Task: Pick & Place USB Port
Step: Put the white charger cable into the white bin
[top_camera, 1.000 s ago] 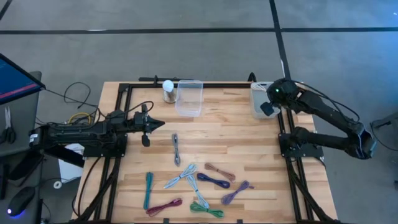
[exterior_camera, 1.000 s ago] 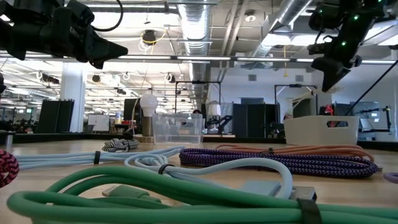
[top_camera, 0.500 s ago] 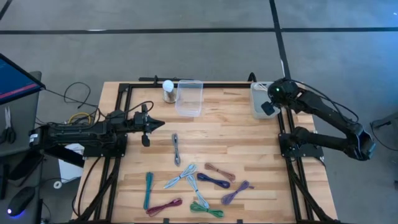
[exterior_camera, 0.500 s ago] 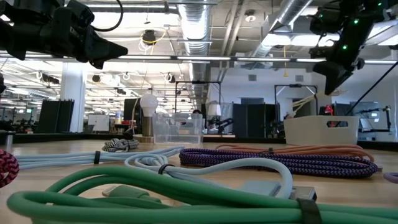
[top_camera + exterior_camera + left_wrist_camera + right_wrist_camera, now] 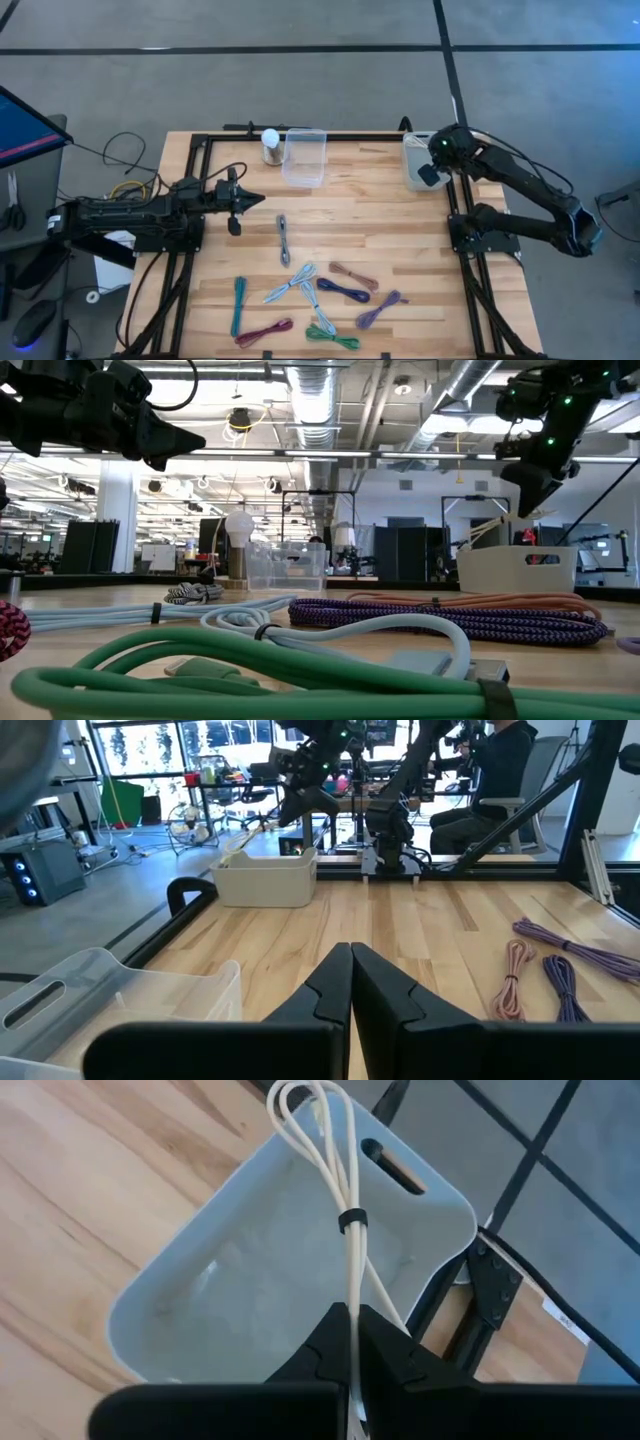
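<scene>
My right gripper point(image 5: 428, 174) point(image 5: 352, 1318) hovers over the white bin point(image 5: 411, 150) point(image 5: 210, 1270) at the table's far right edge, shut on a cream cable bundle point(image 5: 345, 1170) tied with a dark band. In the low view the gripper point(image 5: 526, 500) hangs above the bin point(image 5: 515, 570). My left gripper point(image 5: 256, 200) point(image 5: 350, 960) waits shut above the table's left side. Several coloured cable bundles lie flat on the near half of the table, among them a grey one point(image 5: 283, 240) and a green one point(image 5: 330, 336). My right gripper pinches the cream cable bundle between its two fingers near one end point(image 5: 352, 1295), the fingers lying along the bundle. The bundle is lifted and slants down from the gripper toward the bin. Whether its looped free end point(image 5: 300, 1100) touches the bin, I cannot tell.
A clear plastic container point(image 5: 304, 157) and a light bulb on its base point(image 5: 270, 146) stand at the far edge. A black frame rail point(image 5: 300, 135) runs around the table. Bare wood point(image 5: 360, 210) lies between the arms.
My right gripper has shifted only slightly above the bin and stays shut on the cream cable.
</scene>
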{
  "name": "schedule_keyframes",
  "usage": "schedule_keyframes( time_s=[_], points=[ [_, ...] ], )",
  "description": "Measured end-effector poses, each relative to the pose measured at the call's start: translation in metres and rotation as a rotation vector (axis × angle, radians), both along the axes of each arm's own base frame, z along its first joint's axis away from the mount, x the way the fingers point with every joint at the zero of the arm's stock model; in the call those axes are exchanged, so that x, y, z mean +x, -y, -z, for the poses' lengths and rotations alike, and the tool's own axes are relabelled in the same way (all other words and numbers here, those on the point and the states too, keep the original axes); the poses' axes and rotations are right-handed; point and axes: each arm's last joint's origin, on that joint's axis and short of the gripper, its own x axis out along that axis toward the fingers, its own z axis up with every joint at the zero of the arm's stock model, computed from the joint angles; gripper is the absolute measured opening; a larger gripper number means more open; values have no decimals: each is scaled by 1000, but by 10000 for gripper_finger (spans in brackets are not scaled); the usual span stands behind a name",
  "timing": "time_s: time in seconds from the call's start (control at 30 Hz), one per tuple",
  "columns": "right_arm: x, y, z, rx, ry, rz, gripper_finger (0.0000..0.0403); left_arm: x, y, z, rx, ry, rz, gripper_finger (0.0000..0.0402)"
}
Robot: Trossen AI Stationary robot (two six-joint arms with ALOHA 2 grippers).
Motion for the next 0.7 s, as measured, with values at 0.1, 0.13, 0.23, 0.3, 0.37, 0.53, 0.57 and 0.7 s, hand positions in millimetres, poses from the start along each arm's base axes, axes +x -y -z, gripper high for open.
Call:
schedule_keyframes(
  time_s=[0.1,0.13,0.23,0.3,0.37,0.53,0.57,0.7],
  points=[
    [0,7,5,48,-6,-1,0,0,0,0,0,0,0,9],
    [0,9,7,60,-14,5,0,0,0,0,0,0,0,10],
    [2,13,12,88,-35,6,0,0,0,0,0,0,0,9],
    [5,15,16,108,-54,4,0,0,0,0,0,0,0,10],
    [7,16,19,116,-66,1,0,0,0,0,0,0,0,10],
    [10,18,23,133,-85,-3,2,0,0,0,0,-1,0,10],
    [10,18,23,135,-87,-3,5,0,0,0,0,-2,1,10],
    [10,18,23,134,-86,-2,27,0,0,0,0,-2,0,9]
  ],
)
